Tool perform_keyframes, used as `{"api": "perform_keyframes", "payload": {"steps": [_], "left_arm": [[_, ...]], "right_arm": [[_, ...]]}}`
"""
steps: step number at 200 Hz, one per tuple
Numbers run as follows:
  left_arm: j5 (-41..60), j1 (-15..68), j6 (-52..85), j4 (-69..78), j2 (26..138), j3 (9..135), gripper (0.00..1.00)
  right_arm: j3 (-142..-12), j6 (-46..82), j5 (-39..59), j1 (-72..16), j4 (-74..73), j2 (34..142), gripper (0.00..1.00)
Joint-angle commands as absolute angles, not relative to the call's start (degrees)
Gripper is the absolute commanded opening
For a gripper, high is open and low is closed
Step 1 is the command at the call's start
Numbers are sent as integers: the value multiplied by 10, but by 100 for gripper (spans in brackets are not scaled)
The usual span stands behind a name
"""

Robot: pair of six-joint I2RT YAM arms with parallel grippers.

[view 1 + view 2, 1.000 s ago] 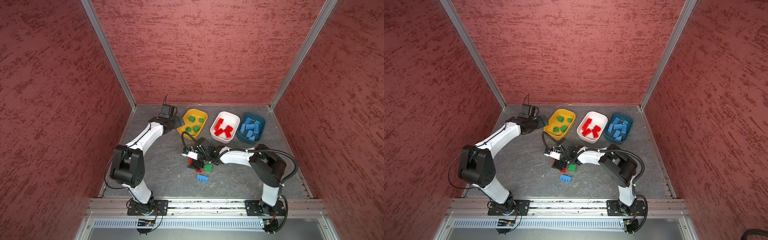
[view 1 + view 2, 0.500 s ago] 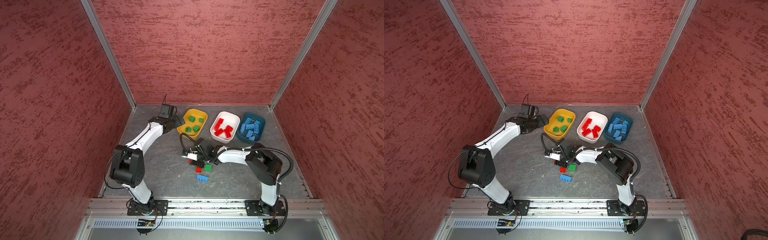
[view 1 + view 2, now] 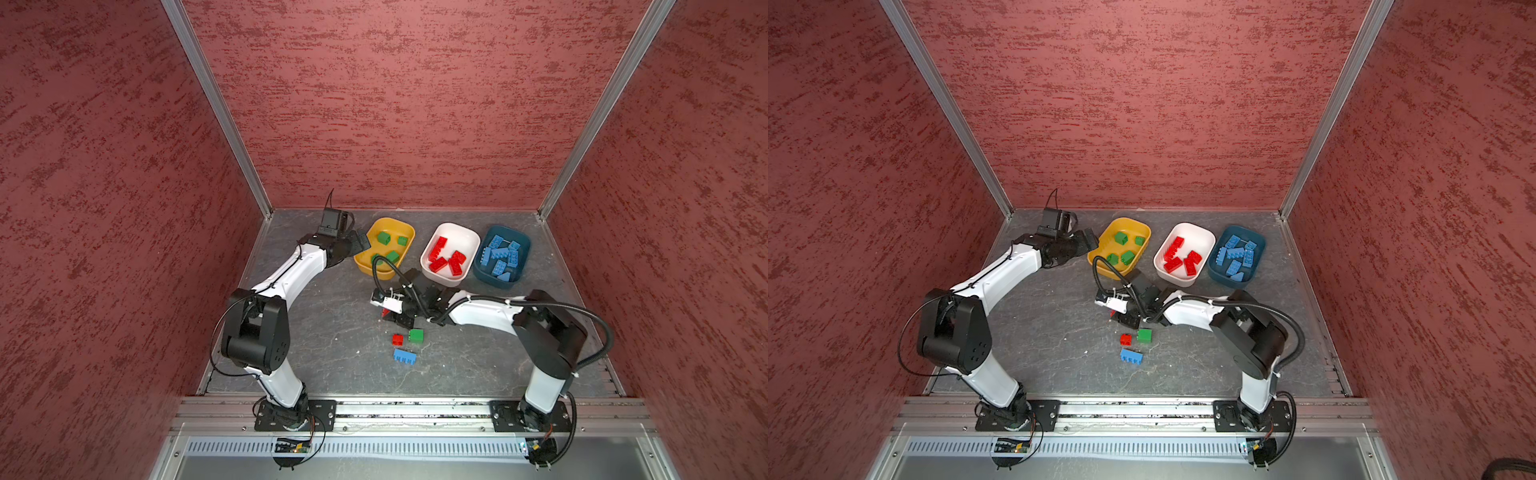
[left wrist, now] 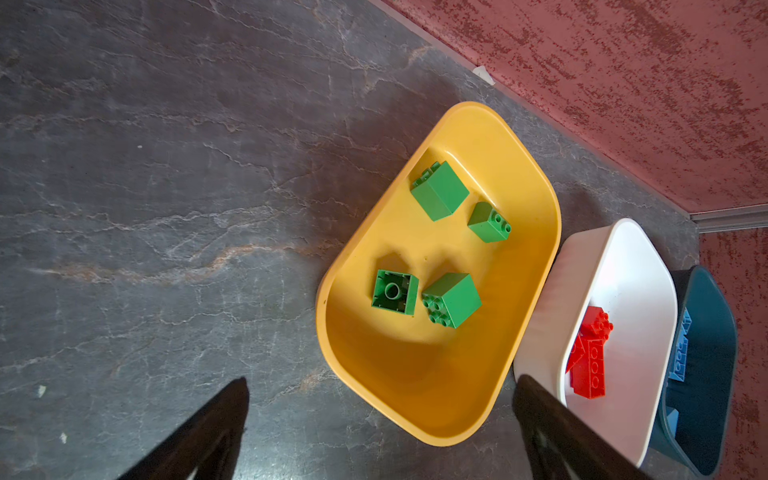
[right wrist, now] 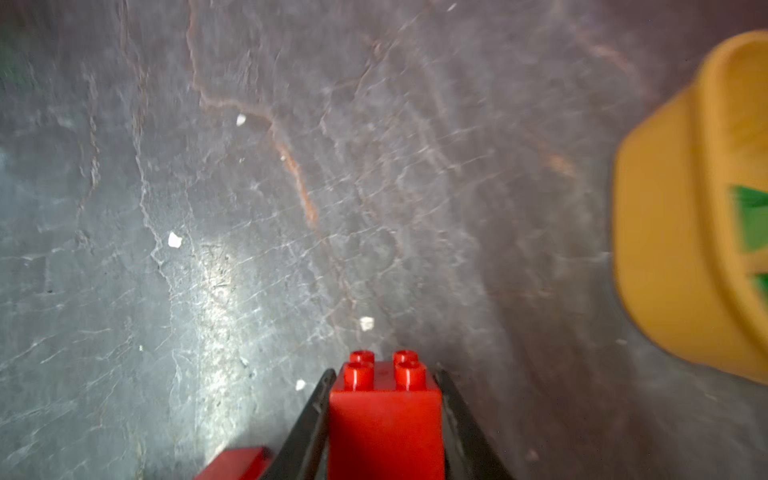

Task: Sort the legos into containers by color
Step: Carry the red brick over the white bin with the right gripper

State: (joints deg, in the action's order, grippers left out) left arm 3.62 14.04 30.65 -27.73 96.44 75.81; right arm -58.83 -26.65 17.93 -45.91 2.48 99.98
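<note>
Left wrist view gives us the left gripper (image 4: 381, 382) first: its two dark fingers (image 4: 208, 432) stand spread wide above the grey floor (image 4: 166, 166), just beside the yellow tub (image 4: 449, 399). We count three tubs in a row along the back wall, and this one is the leftmost. It holds four green bricks (image 4: 440, 191); one lies studs down, showing its hollow underside.

Next to the right, in front of the yellow tub, the right gripper (image 5: 385, 374) pinches one red brick (image 5: 386, 428) by its two sides; we count four studs on the brick's end. A second red piece (image 5: 235, 463) shows at the edge of the right wrist view, just beside the held one, too cropped for us to count studs. That view is blurred, and we cannot tell whether the held brick is touching the floor.

In both top views three loose bricks lie on the floor nearer the rail: one small red brick (image 3: 397, 339), one green brick (image 3: 416, 335) just beside it, and one blue brick (image 3: 404, 356) with a row of four studs.

Further right, the white tub (image 3: 464, 237) holds red bricks (image 3: 457, 262), four as far as we can make out, overlapping. The dark teal tub (image 3: 524, 243), rightmost, holds a heap of light blue bricks (image 3: 496, 253), too jumbled for an exact count.
</note>
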Motion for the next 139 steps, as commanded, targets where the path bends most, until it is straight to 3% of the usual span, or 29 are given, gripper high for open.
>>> {"api": "perform_keyframes", "payload": {"steps": [1,67,139], "left_arm": [[47,138,308,-259,965,759,99],[70,174,262,-249,951,742,99],[41,270,153,-316,949,727,99]], "right_arm": [[-563,-206,185,-406,-76,934,26],[-558,65,83,-215,-108,918,24],[-681,65,-59,-157,3,1026,25]]}}
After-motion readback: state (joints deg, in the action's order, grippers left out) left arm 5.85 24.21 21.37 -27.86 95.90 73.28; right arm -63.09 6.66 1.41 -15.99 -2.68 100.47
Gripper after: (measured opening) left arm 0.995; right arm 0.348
